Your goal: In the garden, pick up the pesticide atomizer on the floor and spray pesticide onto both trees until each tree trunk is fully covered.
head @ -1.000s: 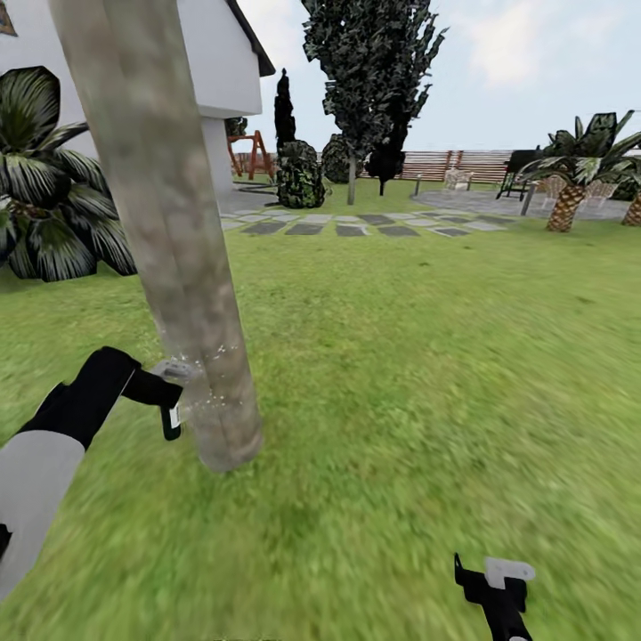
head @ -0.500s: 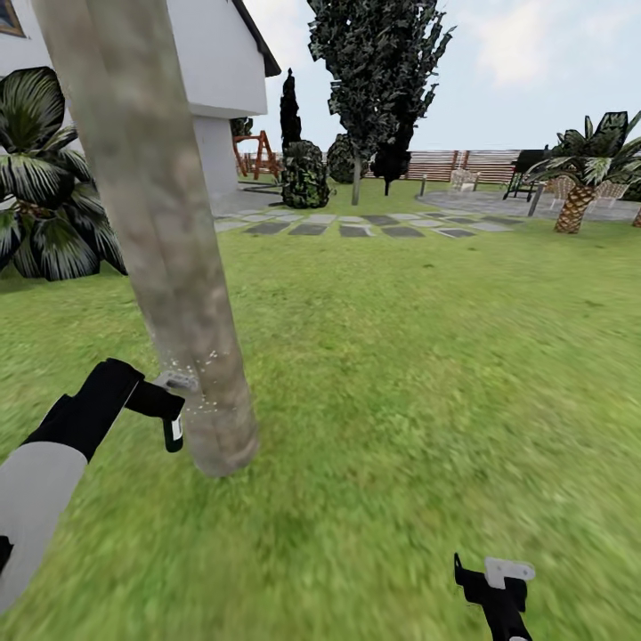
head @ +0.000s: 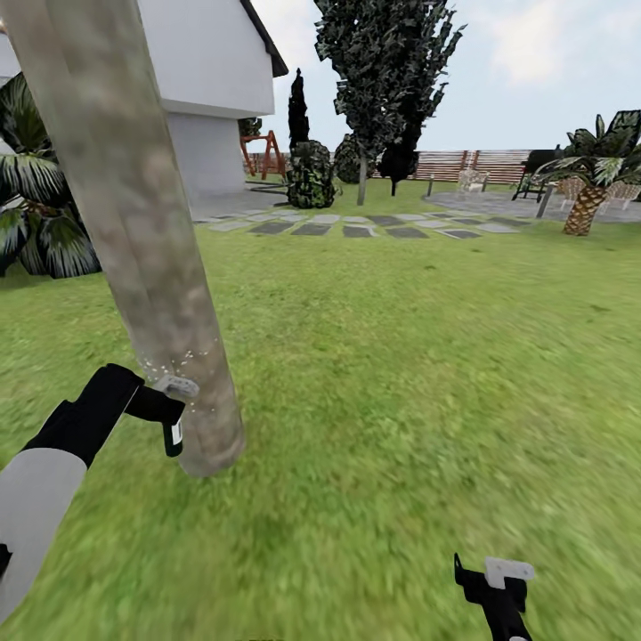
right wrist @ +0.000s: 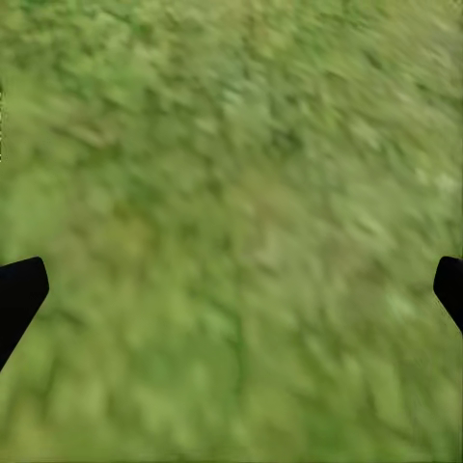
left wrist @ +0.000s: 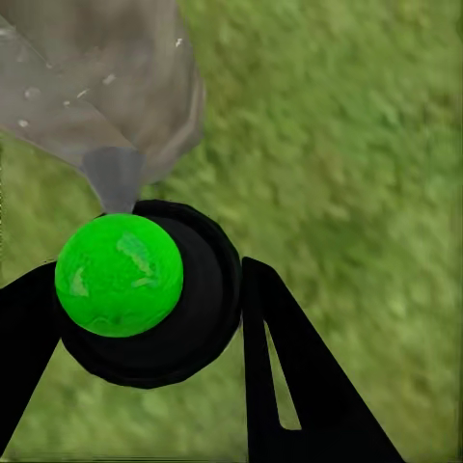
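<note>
Head view: at lower left, the left gripper (head: 169, 414) is closed around the pesticide atomizer (head: 173, 434), held just beside the near tree trunk (head: 133, 223) so droplets land on its bark. At bottom right, the right gripper (head: 499, 579) is kept spread and empty above the grass (head: 401, 356). A second tree (head: 378, 80) is seen far off, past stepping stones (head: 356, 227); nothing is seen between.
</note>
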Controlling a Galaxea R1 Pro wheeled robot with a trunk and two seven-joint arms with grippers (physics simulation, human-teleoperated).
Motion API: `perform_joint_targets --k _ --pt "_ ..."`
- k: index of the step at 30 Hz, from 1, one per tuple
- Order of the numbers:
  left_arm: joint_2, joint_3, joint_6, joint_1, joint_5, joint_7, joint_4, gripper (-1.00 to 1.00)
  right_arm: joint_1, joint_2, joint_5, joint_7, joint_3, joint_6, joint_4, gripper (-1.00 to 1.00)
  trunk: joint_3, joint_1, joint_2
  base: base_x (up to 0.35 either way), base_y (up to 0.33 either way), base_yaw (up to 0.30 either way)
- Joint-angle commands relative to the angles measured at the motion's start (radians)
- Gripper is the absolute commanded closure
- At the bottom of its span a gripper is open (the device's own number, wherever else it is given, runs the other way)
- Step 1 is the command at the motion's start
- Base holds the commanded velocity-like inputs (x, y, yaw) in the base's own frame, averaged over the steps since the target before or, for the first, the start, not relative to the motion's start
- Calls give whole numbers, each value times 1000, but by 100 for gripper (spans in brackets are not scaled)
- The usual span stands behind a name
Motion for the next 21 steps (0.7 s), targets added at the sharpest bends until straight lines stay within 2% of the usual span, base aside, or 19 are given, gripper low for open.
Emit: perform_joint_targets --k 1,8,21 --pt "0 0 0 0 0 1 0 100 0 0 0 0 0 0 0 -100 0 0 0 0 -276 263" --pt "0 1 0 0 -1 2 0 100 0 0 -1 0 0 0 0 -100 0 0 0 94 -270 264" --pt "0 3 0 0 -1 2 0 100 0 0 0 0 0 0 0 -100 0 0 0 163 -242 13"
